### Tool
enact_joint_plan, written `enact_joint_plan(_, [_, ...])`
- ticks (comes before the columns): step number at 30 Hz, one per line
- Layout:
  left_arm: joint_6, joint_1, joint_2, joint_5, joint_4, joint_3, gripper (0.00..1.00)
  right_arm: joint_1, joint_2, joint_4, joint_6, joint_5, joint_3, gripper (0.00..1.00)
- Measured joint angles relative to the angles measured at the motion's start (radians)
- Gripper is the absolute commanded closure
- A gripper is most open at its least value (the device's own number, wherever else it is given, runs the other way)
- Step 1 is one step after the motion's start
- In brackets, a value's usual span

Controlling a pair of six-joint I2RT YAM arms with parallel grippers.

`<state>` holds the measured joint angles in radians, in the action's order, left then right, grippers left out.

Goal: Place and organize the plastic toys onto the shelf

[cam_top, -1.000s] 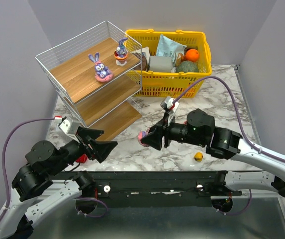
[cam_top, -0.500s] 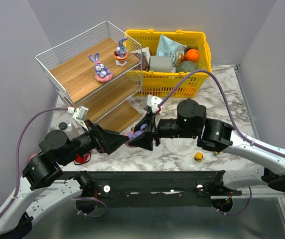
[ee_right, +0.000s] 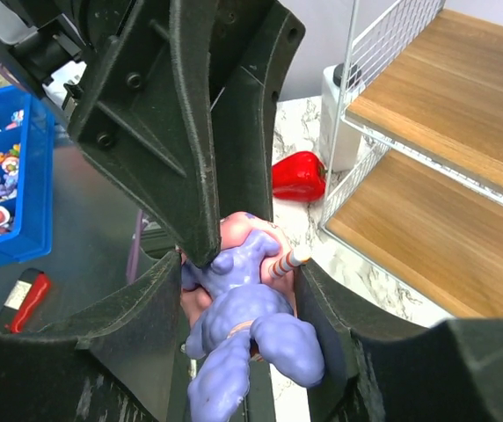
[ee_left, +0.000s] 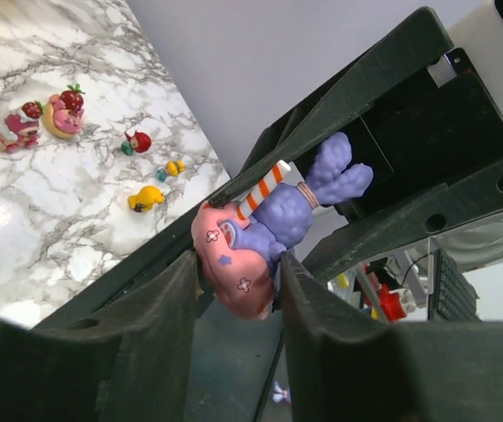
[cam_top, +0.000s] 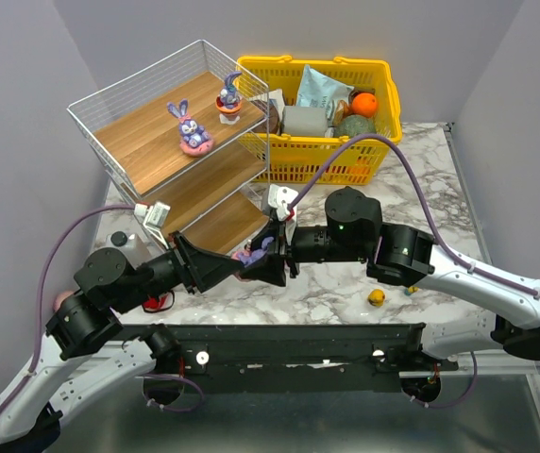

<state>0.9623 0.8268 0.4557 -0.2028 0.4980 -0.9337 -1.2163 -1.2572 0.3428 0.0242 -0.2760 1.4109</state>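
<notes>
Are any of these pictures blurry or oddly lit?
Top external view: even, soft light, everything sharp, only faint shadows on the table. Left wrist view: the purple bunny is crisp; the room behind it is hazy. Right wrist view: the bunny fills the foreground, slightly soft; the shelf is clear.

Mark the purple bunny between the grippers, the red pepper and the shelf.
purple bunny (ee_left: 269, 230), left wrist view, its body.
red pepper (ee_right: 300, 176), right wrist view, its side.
shelf (cam_top: 145, 143), top external view, top board.
</notes>
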Motion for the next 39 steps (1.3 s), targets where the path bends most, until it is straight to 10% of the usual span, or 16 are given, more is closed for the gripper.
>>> enact_joint_plan(8, [0.031,0.005,-0.004,-0.039,0.005,0.030,0.99,-0.008,-0.007,-0.019,-0.048,0.020,0.030,0.99])
enact_joint_plan(18, [0.037,0.004,-0.001,-0.024,0.004,0.030,1.00,-0.016,-0.017,-0.013,-0.050,0.071,0.041,0.97])
enact_joint_plan(22, [0.037,0.004,-0.004,-0.006,-0.003,0.030,1.00,-0.023,-0.012,-0.022,-0.023,0.116,0.037,0.78])
enact_joint_plan(26, [0.039,0.004,-0.014,0.014,-0.012,0.025,1.00,-0.026,0.016,-0.064,0.021,0.166,-0.002,0.38])
enact_joint_plan(39, [0.041,0.004,-0.019,0.056,-0.019,0.015,1.00,-0.027,0.114,-0.132,0.103,0.305,-0.050,0.09])
